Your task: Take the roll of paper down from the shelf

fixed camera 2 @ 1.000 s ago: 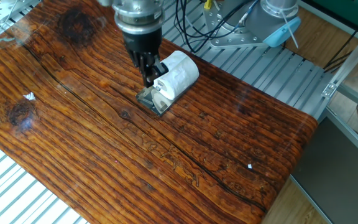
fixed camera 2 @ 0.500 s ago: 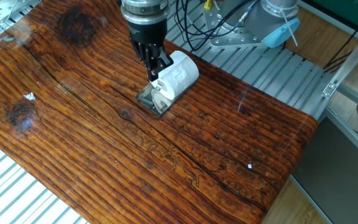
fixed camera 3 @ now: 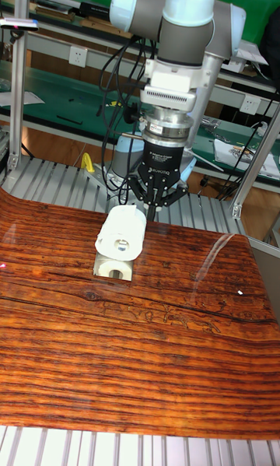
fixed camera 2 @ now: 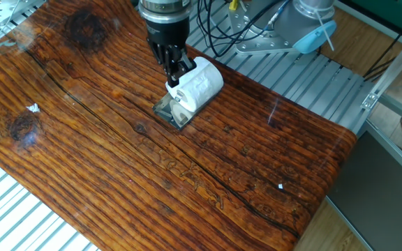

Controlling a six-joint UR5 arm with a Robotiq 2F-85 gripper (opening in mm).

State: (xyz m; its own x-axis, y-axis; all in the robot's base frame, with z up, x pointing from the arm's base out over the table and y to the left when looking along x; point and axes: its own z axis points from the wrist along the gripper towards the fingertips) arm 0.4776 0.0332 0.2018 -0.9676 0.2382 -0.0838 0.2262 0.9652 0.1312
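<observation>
The roll of paper (fixed camera 2: 201, 84) is white and crinkled, and it lies on its side on the shelf (fixed camera 2: 171, 113), a small silver metal rack on the wooden table. In the tall fixed view the roll of paper (fixed camera 3: 123, 234) shows its core hole at the near end, with the shelf (fixed camera 3: 113, 268) under it. My black gripper (fixed camera 2: 174, 78) hangs beside the roll's far end, fingers drawn together with nothing between them. Its fingertips (fixed camera 3: 155, 206) sit just off the roll's upper right edge. I cannot tell whether they touch it.
The glossy wooden tabletop (fixed camera 2: 187, 181) reaches out on all sides of the rack. Cables and a silver bracket (fixed camera 2: 264, 43) lie on the ribbed metal bench behind it. A metal post (fixed camera 3: 260, 162) stands at the right.
The gripper has drifted toward the back along the roll's side. The roll and rack have not moved.
</observation>
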